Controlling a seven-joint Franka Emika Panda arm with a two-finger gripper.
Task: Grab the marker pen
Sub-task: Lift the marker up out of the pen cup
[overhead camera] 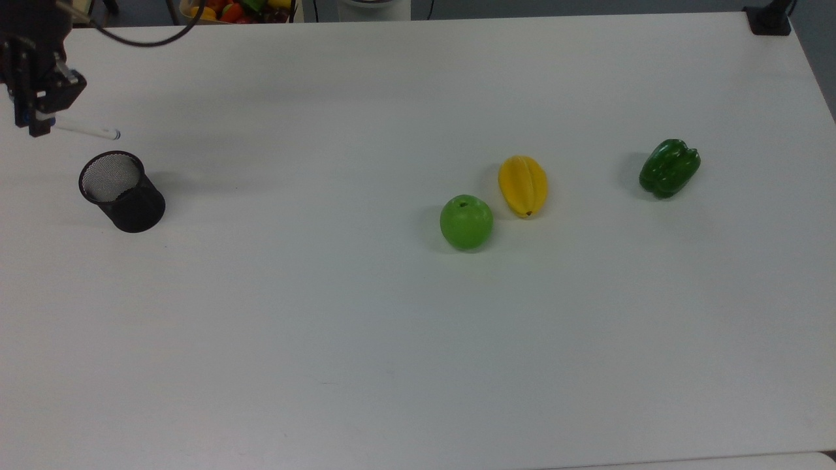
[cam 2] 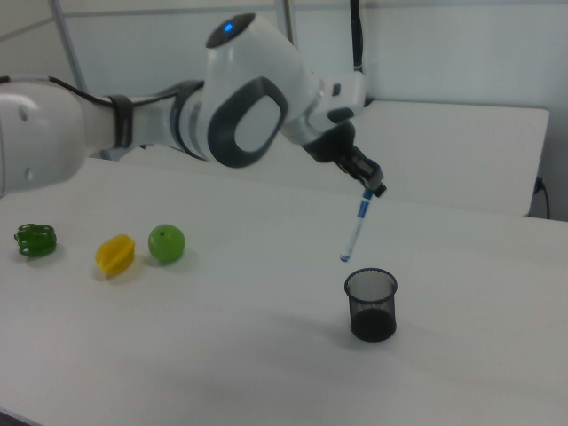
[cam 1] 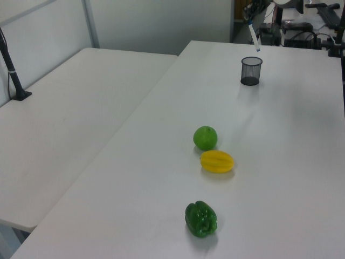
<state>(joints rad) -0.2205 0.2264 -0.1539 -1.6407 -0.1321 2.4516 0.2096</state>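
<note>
You see a big white table (overhead camera: 418, 365) filling the top view. In the left view a second white table (cam 1: 70, 124) sits on the left, with a pale wall (cam 1: 156, 21) behind

We are seeing even, bright overhead light; the desk (overhead camera: 418, 339) is glowing pale, soft shadows are pooling beside the green apple (overhead camera: 466, 222), and nothing is blurring.
</note>
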